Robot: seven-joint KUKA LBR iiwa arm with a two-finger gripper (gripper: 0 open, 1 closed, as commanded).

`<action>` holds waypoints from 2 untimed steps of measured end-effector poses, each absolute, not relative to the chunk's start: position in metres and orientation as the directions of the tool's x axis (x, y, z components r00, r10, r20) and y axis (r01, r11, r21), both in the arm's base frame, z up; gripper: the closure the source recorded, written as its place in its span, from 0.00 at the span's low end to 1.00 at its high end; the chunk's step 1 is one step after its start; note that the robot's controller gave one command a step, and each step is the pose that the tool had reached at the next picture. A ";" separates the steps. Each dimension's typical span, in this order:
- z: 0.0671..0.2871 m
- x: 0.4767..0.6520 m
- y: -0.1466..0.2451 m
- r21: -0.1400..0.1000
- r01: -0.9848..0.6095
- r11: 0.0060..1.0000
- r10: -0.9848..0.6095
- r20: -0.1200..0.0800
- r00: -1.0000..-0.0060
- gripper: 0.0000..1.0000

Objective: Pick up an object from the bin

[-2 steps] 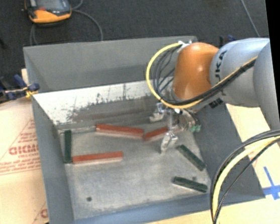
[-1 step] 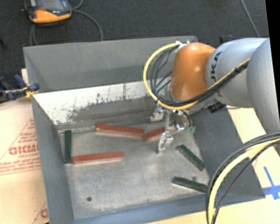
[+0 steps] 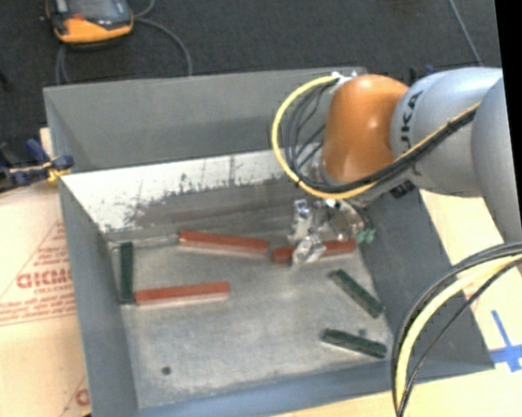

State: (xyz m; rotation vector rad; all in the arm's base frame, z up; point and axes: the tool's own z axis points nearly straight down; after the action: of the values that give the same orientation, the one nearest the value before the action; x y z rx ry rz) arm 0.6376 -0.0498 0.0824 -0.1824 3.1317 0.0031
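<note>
My gripper [image 3: 307,237] is low in the right half of the bin, near the back wall. It stands right over a short red-brown stick [image 3: 340,248] that lies flat, with the stick's middle hidden beneath it. A longer red-brown stick [image 3: 223,244] lies just to the left, slightly tilted, its right end close to the gripper. A dark green stick [image 3: 357,293] lies slanted on the floor just in front of the gripper.
Another red-brown stick [image 3: 182,295] lies flat at the left middle, with a dark green stick [image 3: 125,271] standing lengthwise beside it near the left wall. A third dark green stick [image 3: 354,342] lies near the front right corner. The arm's orange cover and cables hang above the gripper.
</note>
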 end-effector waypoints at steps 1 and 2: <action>0.082 0.638 -0.050 0.002 -0.116 0.993 -0.116 -0.005 -0.993 1.00; 0.085 0.637 -0.050 0.002 -0.116 0.993 -0.116 -0.004 -0.993 1.00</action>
State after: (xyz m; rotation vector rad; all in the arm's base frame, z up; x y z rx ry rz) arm 0.6368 -0.0498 0.0846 -0.1823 3.1322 0.0028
